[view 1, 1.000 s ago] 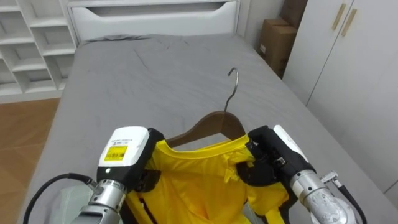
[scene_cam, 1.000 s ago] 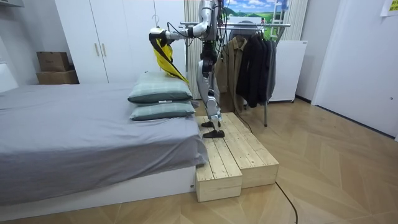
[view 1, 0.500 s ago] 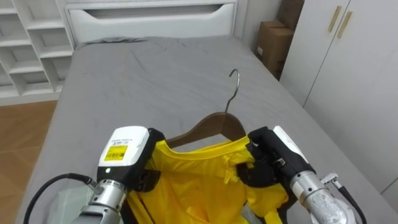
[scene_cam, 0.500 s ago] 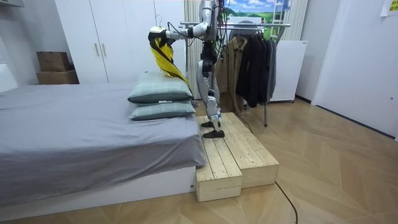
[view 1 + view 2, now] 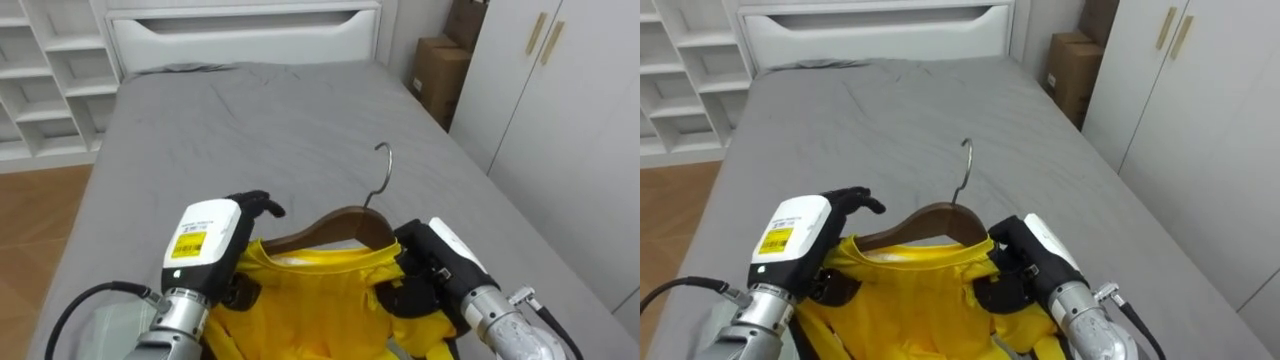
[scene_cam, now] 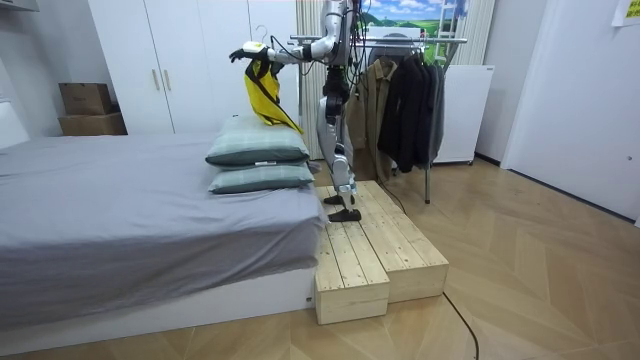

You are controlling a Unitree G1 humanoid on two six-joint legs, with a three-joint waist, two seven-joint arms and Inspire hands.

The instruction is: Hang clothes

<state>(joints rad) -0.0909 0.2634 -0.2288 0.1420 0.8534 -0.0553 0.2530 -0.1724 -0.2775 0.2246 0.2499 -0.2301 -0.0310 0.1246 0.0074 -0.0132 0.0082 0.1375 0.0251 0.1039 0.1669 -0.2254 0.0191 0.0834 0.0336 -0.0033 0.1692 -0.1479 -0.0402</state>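
A yellow garment (image 5: 320, 295) hangs on a brown wooden hanger (image 5: 335, 222) with a metal hook, held up over the grey bed between my two hands. My right hand (image 5: 425, 265) is shut on the garment's right shoulder at the hanger's end. At the garment's left shoulder my left hand (image 5: 250, 208) has its fingers stretched out forward and grips nothing. In the room view I stand on a wooden platform (image 6: 370, 250) beside the bed, arms raised, and the garment (image 6: 262, 92) dangles above the pillows.
The grey bed (image 5: 250, 110) lies below and ahead, its white headboard beyond. White shelves (image 5: 50, 70) are at the left, cardboard boxes (image 5: 440, 70) and a white wardrobe (image 5: 560, 120) at the right. A clothes rack (image 6: 400, 90) with dark coats stands behind me, pillows (image 6: 258, 150) beside the platform.
My left hand's fingers have uncurled and let go of the garment's left shoulder. The hanger and garment have sunk a little; in the room view the cloth hangs shorter.
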